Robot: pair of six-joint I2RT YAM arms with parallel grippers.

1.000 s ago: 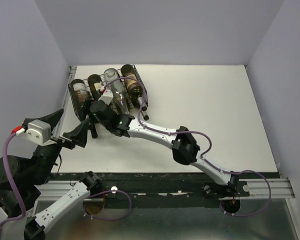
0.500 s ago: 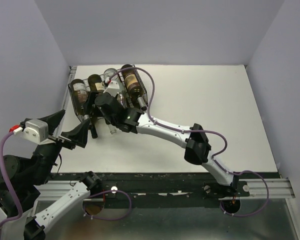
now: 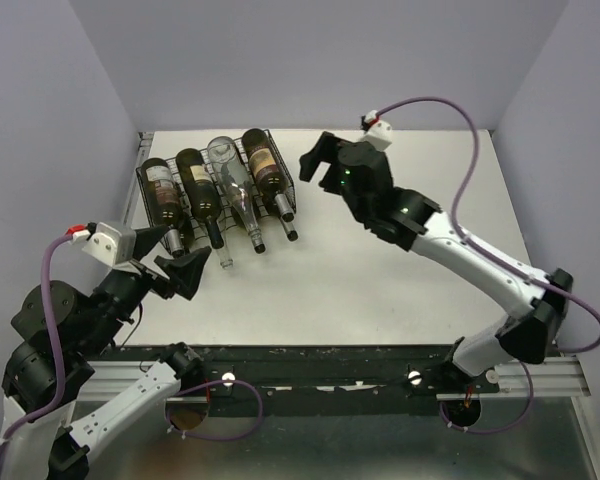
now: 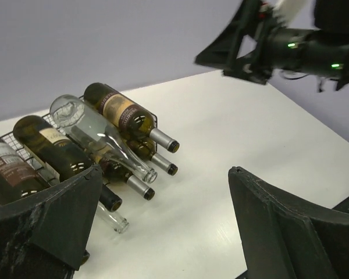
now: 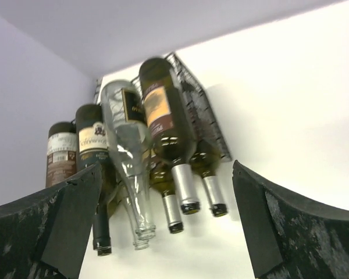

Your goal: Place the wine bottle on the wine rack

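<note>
While its jaws gape empty, right gripper [image 3: 315,162] hangs beside wine rack [image 3: 143,190].
Rightmost in rack lies wine bottle [image 3: 263,165]; left gripper [image 3: 185,250] likewise wide, empty.

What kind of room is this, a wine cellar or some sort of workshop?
Likely a robot test bench, not a cellar: a plain white table boxed in by blank walls, two arms bolted to a metal rail, and one wine rack of bottles.
</note>
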